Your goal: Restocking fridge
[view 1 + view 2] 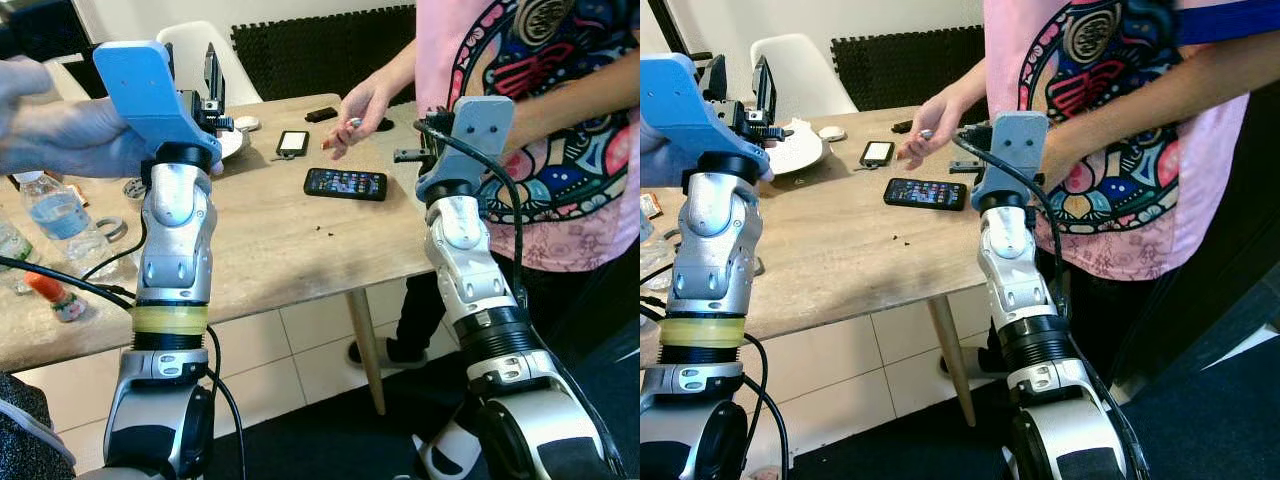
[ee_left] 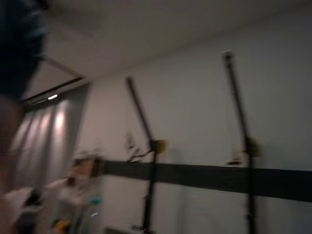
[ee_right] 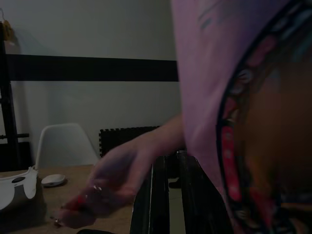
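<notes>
Both arms are raised over the worktop (image 1: 270, 240). Right end effector (image 3: 168, 195) fingers lie together; left end effector's state I cannot tell. Advice: hold still while the person's hand (image 1: 355, 110), at twelve o'clock, stays close.

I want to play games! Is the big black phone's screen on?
On. The phone lies flat on the table with colourful icons lit across its screen.

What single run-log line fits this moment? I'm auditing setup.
phase: setup, no fridge | left gripper: raised over wooden table, a person's hand on its blue wrist mount | right gripper: raised beside person in pink shirt, fingers close together
</notes>
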